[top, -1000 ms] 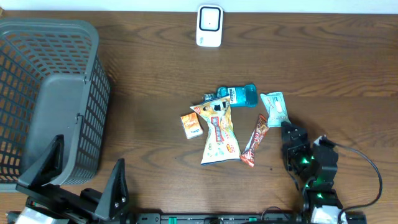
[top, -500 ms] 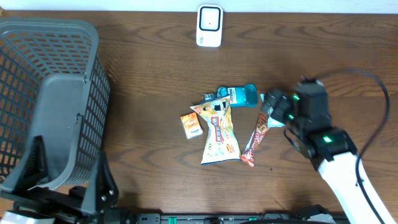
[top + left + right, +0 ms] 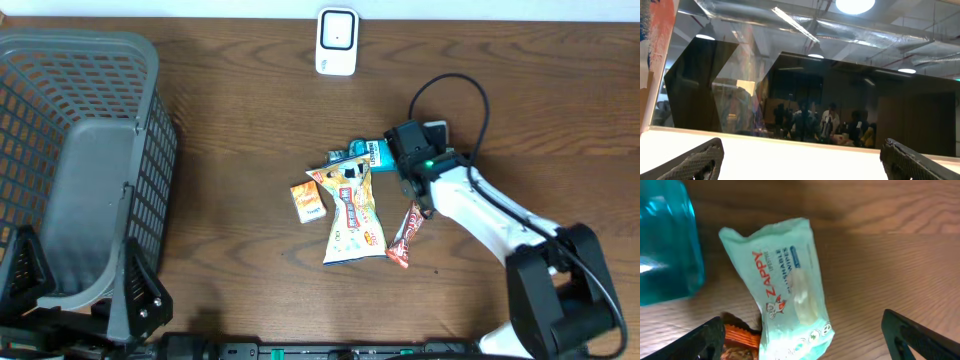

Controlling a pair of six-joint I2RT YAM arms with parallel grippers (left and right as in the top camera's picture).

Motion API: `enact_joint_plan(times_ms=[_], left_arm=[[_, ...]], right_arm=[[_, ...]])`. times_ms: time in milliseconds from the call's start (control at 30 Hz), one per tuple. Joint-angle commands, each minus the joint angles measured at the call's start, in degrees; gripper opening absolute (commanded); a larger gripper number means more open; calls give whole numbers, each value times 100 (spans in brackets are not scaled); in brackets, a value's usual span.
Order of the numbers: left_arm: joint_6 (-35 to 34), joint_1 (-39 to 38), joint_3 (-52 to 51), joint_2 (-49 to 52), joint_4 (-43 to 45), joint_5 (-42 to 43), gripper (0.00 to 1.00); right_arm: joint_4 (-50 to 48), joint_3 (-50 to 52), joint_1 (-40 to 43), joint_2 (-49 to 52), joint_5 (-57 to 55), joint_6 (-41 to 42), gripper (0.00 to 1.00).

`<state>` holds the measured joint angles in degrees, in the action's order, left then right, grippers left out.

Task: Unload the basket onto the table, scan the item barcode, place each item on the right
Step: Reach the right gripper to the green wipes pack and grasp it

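The mint-green wipes pack (image 3: 790, 290) lies flat on the wood table in the right wrist view. My right gripper (image 3: 807, 342) is open, its dark fingers (image 3: 705, 340) standing either side of the pack's near end without touching it. In the overhead view the right gripper (image 3: 408, 150) hangs over that spot and hides the pack. A white scanner (image 3: 337, 42) stands at the table's back edge. My left gripper (image 3: 805, 162) is open and empty, pointing up at a window and ceiling, high at the front left.
A blue bottle (image 3: 372, 153) lies just left of the right gripper, with a yellow snack bag (image 3: 352, 215), a small orange box (image 3: 308, 201) and a red snack bar (image 3: 405, 235) nearby. A large grey basket (image 3: 60, 80) fills the left side.
My right arm has swung from the front right edge forward and left, and now hangs over the wipes pack. The left arm has moved a little to the left.
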<state>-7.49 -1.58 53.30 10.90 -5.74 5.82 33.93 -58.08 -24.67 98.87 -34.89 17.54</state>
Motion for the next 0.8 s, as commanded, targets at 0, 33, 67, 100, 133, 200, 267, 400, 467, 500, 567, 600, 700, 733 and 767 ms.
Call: enact_joint_plan(times_ms=[0,33,67,100,133,200,267,400,467,500,567,600,700,733,767], left_arm=[[26,28,17,-57,24,-52,100],[26,28,17,-57,24,-52,100],[26,28,17,-59,26,-52,100],[26,28,17,-63,26,-52,100],[26,28,17,-70,26,-52,100],[26,28,17,-92,26,-52,100],[26,28,17,-129,24,-52,100],[26,28,17,-227,24,-52,100],[28,28,17,-302,24,-52,100],[28,28,17,-332,22,-52,100],[26,28,17,-382,0,-52,100],[26,28,17,-409,-9,-52,100],[26,31,15,-485,-83,-52,100],[26,31,15,-507,-105,-52,100],[26,31,15,-531,-114,-52,100]], right_arm=[[-114,-33,-15,155,-186,-179,94],[-162,-33,-4,236,-129,-197,92],[-184,-33,7,319,-57,-232,89],[-186,-31,28,400,2,-267,87],[-190,-31,61,518,42,-269,85],[-210,-31,116,739,61,-354,81],[-238,-31,164,953,57,-568,72],[-221,-31,175,1204,33,-844,40],[-219,-35,175,1196,59,-833,18],[-205,-52,175,1158,61,-813,11],[-87,-160,177,1080,120,-697,1],[50,-258,177,1025,210,-640,1],[715,-813,208,756,1005,-601,1],[901,-984,232,678,1283,-603,1],[1167,-1233,284,568,1753,-629,1]])
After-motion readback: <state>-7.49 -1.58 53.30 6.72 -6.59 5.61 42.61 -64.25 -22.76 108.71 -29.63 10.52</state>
